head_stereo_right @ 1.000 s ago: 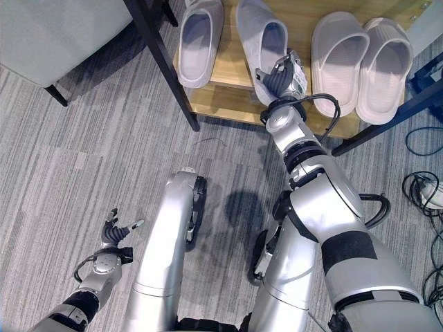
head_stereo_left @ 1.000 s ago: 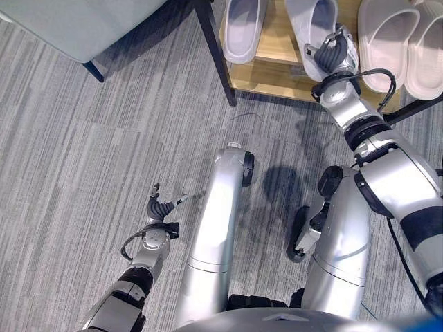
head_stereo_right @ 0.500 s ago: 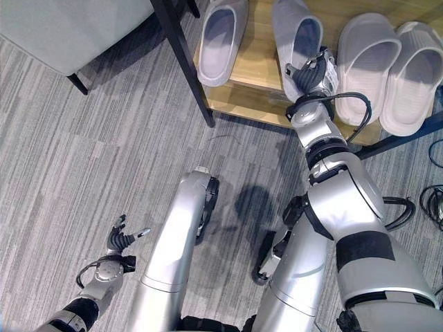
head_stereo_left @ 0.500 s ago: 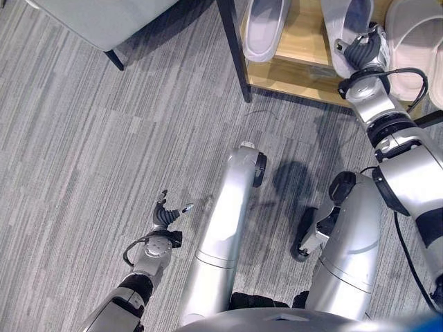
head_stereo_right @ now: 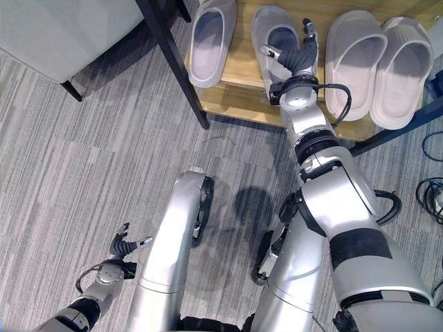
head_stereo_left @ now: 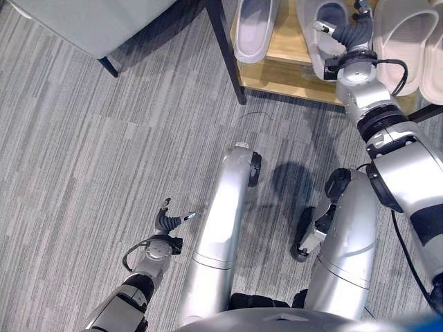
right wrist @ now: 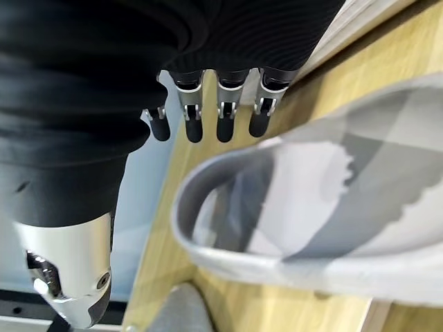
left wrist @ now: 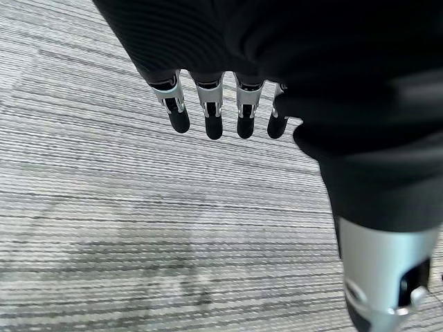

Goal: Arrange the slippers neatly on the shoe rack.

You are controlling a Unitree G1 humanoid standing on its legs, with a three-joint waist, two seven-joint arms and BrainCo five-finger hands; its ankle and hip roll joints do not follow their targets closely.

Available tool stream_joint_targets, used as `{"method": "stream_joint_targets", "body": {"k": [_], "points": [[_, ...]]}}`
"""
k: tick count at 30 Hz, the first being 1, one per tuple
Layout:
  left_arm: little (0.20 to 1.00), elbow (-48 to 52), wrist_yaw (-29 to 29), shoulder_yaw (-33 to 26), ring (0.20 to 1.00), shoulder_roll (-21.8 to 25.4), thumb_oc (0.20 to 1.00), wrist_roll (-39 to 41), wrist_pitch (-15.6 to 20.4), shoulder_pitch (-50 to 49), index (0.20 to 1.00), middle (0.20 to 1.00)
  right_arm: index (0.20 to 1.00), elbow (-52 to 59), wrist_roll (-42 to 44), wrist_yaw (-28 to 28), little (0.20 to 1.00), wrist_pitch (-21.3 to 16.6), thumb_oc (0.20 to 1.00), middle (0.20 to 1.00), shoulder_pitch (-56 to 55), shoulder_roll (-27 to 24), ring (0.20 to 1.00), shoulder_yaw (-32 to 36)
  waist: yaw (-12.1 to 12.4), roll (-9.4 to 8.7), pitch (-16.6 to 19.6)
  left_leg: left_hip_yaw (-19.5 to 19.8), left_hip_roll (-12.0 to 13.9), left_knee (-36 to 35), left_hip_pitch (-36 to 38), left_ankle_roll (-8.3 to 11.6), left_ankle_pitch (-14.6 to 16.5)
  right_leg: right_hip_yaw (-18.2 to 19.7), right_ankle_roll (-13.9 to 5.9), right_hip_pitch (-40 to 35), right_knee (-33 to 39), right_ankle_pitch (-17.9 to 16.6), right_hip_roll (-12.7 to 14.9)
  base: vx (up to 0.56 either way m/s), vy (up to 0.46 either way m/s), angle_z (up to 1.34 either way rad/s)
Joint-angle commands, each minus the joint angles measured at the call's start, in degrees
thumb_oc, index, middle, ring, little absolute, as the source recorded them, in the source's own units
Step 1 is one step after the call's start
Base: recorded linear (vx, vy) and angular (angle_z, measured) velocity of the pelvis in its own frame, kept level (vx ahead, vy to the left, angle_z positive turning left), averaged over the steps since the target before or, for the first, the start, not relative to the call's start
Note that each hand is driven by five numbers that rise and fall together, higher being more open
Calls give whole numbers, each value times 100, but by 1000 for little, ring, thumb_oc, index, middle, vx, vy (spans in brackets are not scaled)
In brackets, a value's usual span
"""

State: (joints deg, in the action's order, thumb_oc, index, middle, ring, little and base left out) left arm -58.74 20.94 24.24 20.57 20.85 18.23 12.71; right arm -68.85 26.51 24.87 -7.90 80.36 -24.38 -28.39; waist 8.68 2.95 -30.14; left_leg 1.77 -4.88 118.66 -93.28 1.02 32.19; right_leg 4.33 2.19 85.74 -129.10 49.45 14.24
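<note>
Two grey slippers lie on the wooden shoe rack point(head_stereo_left: 291, 63): one point(head_stereo_left: 252, 28) at the left and a second point(head_stereo_right: 266, 34) beside it, toes pointing away. A beige pair point(head_stereo_right: 377, 59) sits to the right. My right hand point(head_stereo_left: 351, 34) hovers over the second grey slipper's heel, fingers spread and open, holding nothing. In the right wrist view its straight fingers point(right wrist: 221, 117) reach past that slipper point(right wrist: 311, 207). My left hand point(head_stereo_left: 166, 225) hangs open low over the carpet, fingers point(left wrist: 211, 114) relaxed.
The rack's black leg point(head_stereo_left: 225, 52) runs down at the shelf's left end. A grey upholstered seat point(head_stereo_left: 90, 21) stands at the far left. Cables point(head_stereo_right: 429, 197) lie on the carpet at the right.
My right hand, curled on the second grey slipper's heel before, has opened and lifted off it. The camera has shifted. The left hand stays low.
</note>
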Motion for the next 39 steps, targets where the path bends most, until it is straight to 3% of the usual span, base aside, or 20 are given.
{"method": "stream_joint_targets", "body": {"k": [1, 10, 14, 20, 27, 39], "points": [[1000, 73, 67, 162, 1000, 63, 1000, 27, 53, -40, 1000, 1000, 1000, 232, -110, 98, 1000, -335, 1000, 1000, 348, 98, 1000, -36, 220, -120, 36, 966, -14, -130, 333, 141, 645, 1100, 310, -102, -10, -828, 155, 0, 0, 0], [1000, -57, 205, 42, 1000, -21, 1000, 14, 0, -133, 1000, 1000, 1000, 805, -924, 442, 1000, -272, 1000, 1000, -205, 517, 1000, 107, 76, -164, 35, 974, -7, -112, 333, 147, 667, 1111, 304, -63, -28, -837, 86, -3, 1, -4], [1000, -8, 377, -80, 1000, -61, 1000, -196, 18, -246, 1000, 1000, 1000, 1817, -2135, 1061, 1000, -299, 1000, 1000, -688, 236, 1000, 229, 12, -158, 35, 964, 20, -118, 333, 128, 688, 1096, 297, -46, -4, -843, 82, 0, -1, -2], [1000, -1, 532, -134, 1000, -61, 1000, -514, 44, -402, 1000, 1000, 1000, 2778, -2638, 1505, 1000, -430, 1000, 1000, -1301, 34, 1000, 763, -15, -127, 35, 961, 20, -115, 333, 101, 699, 1089, 277, -36, -11, -851, 55, 0, 0, 0], [1000, -118, 522, -184, 1000, -71, 1000, -498, 39, -398, 1000, 1000, 1000, 2744, -1974, 1174, 1000, -591, 1000, 1000, -1630, 259, 1000, 947, -41, -166, 35, 944, 25, -141, 333, 93, 676, 1107, 279, -42, 32, -890, 50, 0, 0, 0], [1000, -41, 481, -224, 1000, -26, 1000, -469, 10, -459, 1000, 1000, 1000, 2928, -1802, 667, 1000, -572, 1000, 1000, -2142, 798, 1000, 601, -73, -200, 35, 932, 56, -56, 333, 87, 735, 1142, 272, -26, -24, -929, -19, 4, 2, -3]]}}
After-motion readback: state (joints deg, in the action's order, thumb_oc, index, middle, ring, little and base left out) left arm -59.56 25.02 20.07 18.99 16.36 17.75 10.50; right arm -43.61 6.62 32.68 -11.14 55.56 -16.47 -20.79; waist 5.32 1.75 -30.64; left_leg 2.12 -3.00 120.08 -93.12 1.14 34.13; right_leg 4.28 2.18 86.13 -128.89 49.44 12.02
